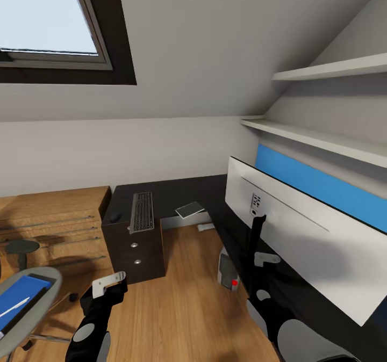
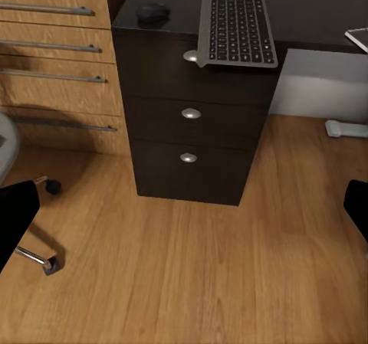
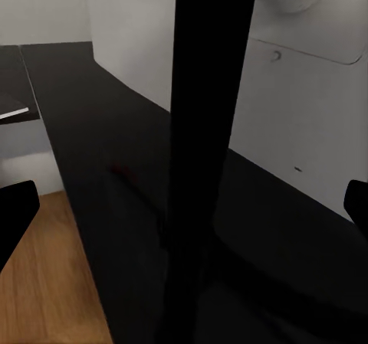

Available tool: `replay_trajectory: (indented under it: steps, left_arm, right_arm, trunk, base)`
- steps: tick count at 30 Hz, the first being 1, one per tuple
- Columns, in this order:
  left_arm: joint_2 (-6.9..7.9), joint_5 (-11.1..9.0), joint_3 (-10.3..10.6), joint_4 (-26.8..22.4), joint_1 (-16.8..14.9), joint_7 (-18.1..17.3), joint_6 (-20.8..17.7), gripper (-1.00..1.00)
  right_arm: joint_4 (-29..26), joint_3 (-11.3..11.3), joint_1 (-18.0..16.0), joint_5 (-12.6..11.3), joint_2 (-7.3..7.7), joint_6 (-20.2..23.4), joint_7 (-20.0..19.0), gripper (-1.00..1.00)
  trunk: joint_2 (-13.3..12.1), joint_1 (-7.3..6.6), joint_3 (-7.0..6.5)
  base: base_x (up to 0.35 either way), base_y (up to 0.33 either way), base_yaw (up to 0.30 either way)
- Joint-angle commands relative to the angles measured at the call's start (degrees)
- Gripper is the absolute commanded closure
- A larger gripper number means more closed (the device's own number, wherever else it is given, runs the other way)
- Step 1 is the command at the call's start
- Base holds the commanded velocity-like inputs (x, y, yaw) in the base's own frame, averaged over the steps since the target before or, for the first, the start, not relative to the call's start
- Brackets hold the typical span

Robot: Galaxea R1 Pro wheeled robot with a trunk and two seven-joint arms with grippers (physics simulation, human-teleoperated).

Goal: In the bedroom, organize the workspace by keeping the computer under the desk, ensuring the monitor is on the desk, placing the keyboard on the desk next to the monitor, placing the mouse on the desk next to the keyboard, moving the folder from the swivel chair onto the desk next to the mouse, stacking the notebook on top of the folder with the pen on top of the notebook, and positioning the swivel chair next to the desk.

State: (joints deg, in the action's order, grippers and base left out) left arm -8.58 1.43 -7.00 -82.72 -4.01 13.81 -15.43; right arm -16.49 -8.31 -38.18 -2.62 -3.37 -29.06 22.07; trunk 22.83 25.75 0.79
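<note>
The monitor's (image 1: 301, 238) black stand stands just before the open right tool (image 3: 184, 206).

Open wooden floor (image 1: 177, 297) lies between the drawer unit (image 1: 134, 252) and the bench (image 1: 215, 201)'s right wing. The monitor (image 1: 301, 238), white back outward, walls off that wing; its black stand (image 3: 203, 152) rises directly before the right end effector. The swivel chair (image 1: 24, 297) crowds the left.

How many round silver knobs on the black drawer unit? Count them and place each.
3. On the drawer unit, stacked in a column: top knob under the keyboard's overhanging end, middle knob, bottom knob.
</note>
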Motion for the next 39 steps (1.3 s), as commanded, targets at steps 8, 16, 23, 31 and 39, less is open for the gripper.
replay_trajectory:
  steps: [8, 16, 23, 31, 39]
  left_arm:
    - [-0.03, 0.15, -0.03, -0.10, -0.03, 0.08, -0.30, -1.00]
    - [-0.03, 0.15, -0.03, -0.14, -0.03, 0.08, -0.31, -1.00]
    - [-0.03, 0.12, -0.03, -0.19, -0.03, 0.08, -0.35, -1.00]
    - [-0.03, 0.07, -0.03, -0.99, -0.03, 0.08, -0.46, -1.00]
    - [-0.03, 0.06, -0.03, -1.11, -0.03, 0.08, -0.48, -1.00]
  right_arm:
    - [0.05, -0.48, -0.05, -0.28, 0.09, -0.12, 0.43, -1.00]
    - [0.09, -0.48, -0.05, -0.32, 0.16, -0.12, 0.43, -1.00]
    - [0.36, -0.31, -0.05, -0.64, 0.76, 0.39, 0.43, -1.00]
    - [2.27, -0.03, -0.05, -1.28, 1.04, 3.62, -2.55, -1.00]
    - [2.28, 0.04, -0.09, -5.07, 1.57, 7.81, -6.31, -1.00]
  trunk:
    - [0.09, 0.03, 0.08]
    - [0.09, 0.03, 0.08]
    - [0.09, 0.03, 0.08]
    - [0.09, 0.03, 0.08]
    - [0.09, 0.03, 0.08]
  base:
    - [0.050, 0.000, 0.000]
    - [0.033, 0.000, 0.000]
    - [0.004, 0.000, 0.000]
    - [0.000, 0.000, 0.000]
    - [0.000, 0.000, 0.000]
